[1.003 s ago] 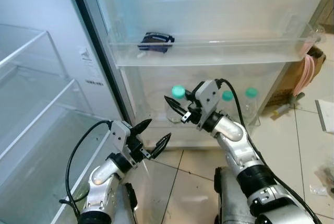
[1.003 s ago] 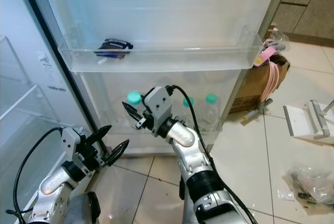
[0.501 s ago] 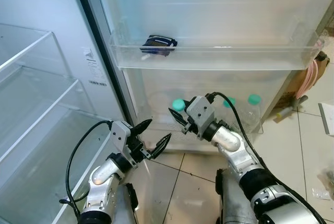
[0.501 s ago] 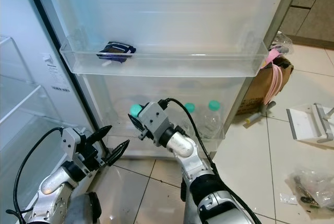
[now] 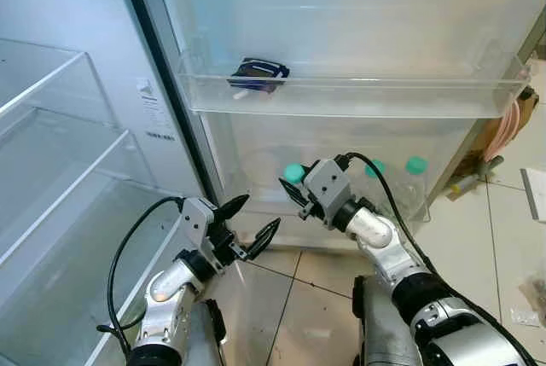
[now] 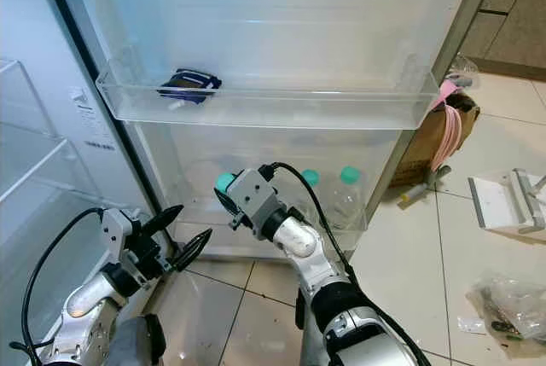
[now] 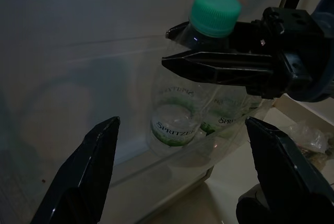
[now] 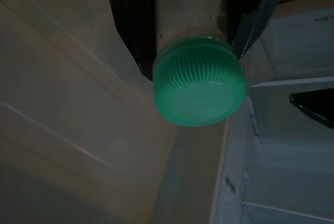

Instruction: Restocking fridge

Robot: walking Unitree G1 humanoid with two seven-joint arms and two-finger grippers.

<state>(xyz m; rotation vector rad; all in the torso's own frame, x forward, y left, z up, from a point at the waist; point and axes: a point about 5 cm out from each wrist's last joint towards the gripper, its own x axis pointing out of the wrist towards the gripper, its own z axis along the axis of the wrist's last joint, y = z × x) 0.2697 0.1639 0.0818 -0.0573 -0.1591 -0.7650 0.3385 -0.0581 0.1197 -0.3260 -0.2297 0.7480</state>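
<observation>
A clear water bottle with a green cap (image 5: 294,172) stands at the left end of the fridge door's lower bin (image 5: 431,204). My right gripper (image 5: 293,193) is shut on its neck just under the cap; in the right wrist view the black fingers (image 8: 134,20) flank the neck above the cap (image 8: 199,80). Two more green-capped bottles (image 5: 415,165) stand further right in the same bin. My left gripper (image 5: 260,212) hangs open and holds nothing, low by the bottom of the door. It faces the held bottle (image 7: 180,114) from a short way off.
The upper door shelf (image 5: 358,97) holds a dark packet (image 5: 258,73). Glass shelves (image 5: 60,127) fill the fridge interior on the left. On the tiled floor to the right are a cardboard box (image 6: 435,140), a white object (image 6: 503,200) and a plastic bag (image 6: 503,302).
My right gripper has sunk a little with the bottle, deeper into the lower door bin. The camera has shifted slightly. The left gripper holds its place.
</observation>
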